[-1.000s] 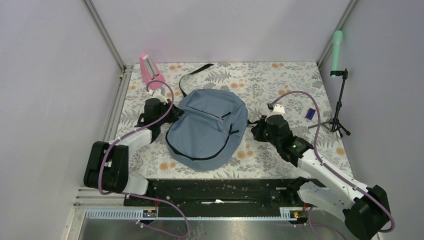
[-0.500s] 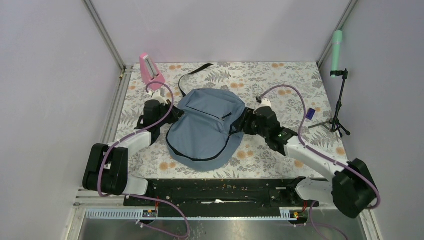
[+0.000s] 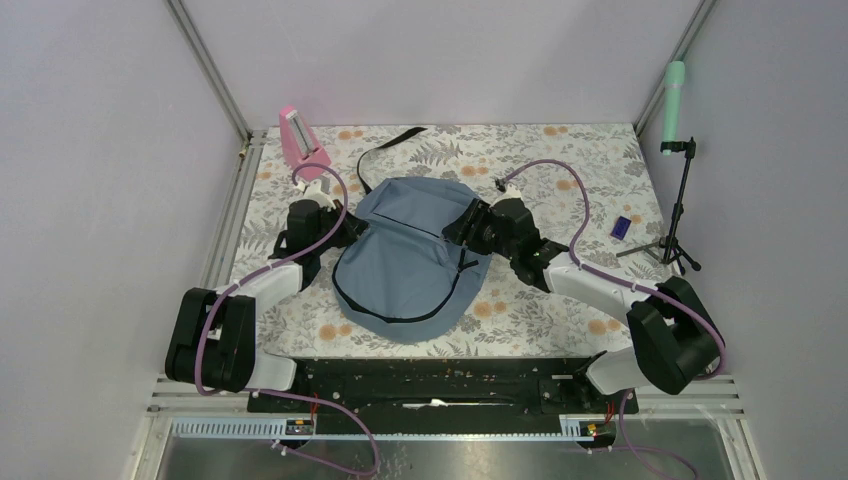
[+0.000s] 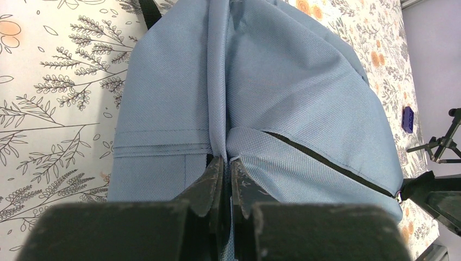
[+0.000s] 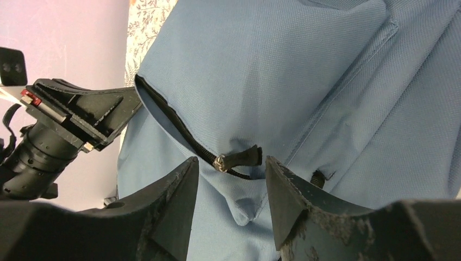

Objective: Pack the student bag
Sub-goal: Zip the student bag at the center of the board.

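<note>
Left gripper [image 4: 225, 163] is clamped tight on a fold of the student bag [image 4: 304, 98], right gripper [image 5: 230, 166] is half open with the zipper pull [image 5: 244, 156] between its fingers: closing off-centre could nip fabric instead.

Plain pale lilac walls [image 3: 450, 50] on three sides, bare aluminium corner posts [image 3: 208, 70], table [image 3: 580, 160] under a cream cloth printed with grey ferns and orange flowers, black tripod stand [image 3: 682, 215] at right edge, black base rail [image 3: 430, 385] along near edge, soft even light
</note>
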`<state>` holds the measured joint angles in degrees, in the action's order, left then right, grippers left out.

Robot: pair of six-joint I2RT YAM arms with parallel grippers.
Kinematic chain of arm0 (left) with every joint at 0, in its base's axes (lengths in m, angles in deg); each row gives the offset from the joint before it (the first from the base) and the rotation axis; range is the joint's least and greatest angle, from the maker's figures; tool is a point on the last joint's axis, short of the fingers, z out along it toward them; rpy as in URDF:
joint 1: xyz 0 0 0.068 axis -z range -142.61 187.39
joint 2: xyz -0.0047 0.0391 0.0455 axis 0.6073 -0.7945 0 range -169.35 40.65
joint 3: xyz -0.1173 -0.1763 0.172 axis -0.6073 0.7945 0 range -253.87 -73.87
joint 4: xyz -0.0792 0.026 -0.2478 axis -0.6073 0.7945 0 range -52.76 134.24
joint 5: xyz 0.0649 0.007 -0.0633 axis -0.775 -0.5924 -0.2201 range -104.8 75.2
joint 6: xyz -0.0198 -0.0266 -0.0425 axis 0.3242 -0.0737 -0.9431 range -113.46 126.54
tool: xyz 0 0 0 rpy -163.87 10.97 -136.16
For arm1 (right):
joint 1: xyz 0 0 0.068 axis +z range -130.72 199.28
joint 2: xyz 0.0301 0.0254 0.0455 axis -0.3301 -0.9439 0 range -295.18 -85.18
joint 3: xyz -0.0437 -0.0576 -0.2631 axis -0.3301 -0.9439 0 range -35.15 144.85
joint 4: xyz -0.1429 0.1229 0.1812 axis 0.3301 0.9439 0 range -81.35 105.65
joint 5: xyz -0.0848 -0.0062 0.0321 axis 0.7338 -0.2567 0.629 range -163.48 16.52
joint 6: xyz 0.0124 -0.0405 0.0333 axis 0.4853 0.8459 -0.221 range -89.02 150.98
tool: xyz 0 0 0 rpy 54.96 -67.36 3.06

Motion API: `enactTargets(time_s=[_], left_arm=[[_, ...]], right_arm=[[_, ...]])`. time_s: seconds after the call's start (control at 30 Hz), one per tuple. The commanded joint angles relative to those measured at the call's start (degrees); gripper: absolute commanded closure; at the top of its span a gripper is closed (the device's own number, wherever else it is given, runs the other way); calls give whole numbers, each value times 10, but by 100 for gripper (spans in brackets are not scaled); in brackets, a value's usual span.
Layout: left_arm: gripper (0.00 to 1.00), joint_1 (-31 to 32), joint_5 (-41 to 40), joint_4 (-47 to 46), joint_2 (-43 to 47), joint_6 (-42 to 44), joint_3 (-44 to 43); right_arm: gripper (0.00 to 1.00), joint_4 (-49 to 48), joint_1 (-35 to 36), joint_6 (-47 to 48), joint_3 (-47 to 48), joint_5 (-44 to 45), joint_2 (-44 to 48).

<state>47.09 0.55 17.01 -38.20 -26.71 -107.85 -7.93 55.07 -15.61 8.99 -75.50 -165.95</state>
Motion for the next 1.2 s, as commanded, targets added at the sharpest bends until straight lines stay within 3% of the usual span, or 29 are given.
enactTargets(time_s=[0.0, 0.07, 0.1, 0.2, 0.23, 0.47, 0.77, 1.03, 1.07, 1.13, 1.17], left_arm=[[100, -4, -10, -33, 25, 7, 1], [100, -4, -10, -32, 24, 7, 2], [100, -4, -11, -32, 24, 7, 1], [100, -4, -18, -27, 27, 8, 1], [100, -4, -26, -23, 29, 7, 1], [100, -5, -74, 7, 44, 2, 3], [100, -5, -101, 25, 48, 0, 4], [100, -5, -87, 13, 51, -3, 3], [100, -5, -73, 7, 52, 3, 3], [96, -5, -46, 6, 58, 11, -5], [79, -4, -39, 11, 64, 14, -8]], right_arm=[[47, -18, 6, -14, 33, 17, -22], [51, -14, 6, -13, 41, 25, -29], [58, -12, 6, -13, 45, 34, -32], [98, 1, 6, -13, 47, 51, -30], [100, 5, 6, -12, 45, 56, -27], [100, 20, 6, 17, -27, 110, 56], [100, 16, 10, 17, -92, 136, 67], [100, 48, 10, 41, -81, 140, 92], [95, 60, 10, 52, -68, 127, 93], [72, 74, 10, 75, -43, 104, 96], [60, 82, 10, 86, -32, 94, 100]])
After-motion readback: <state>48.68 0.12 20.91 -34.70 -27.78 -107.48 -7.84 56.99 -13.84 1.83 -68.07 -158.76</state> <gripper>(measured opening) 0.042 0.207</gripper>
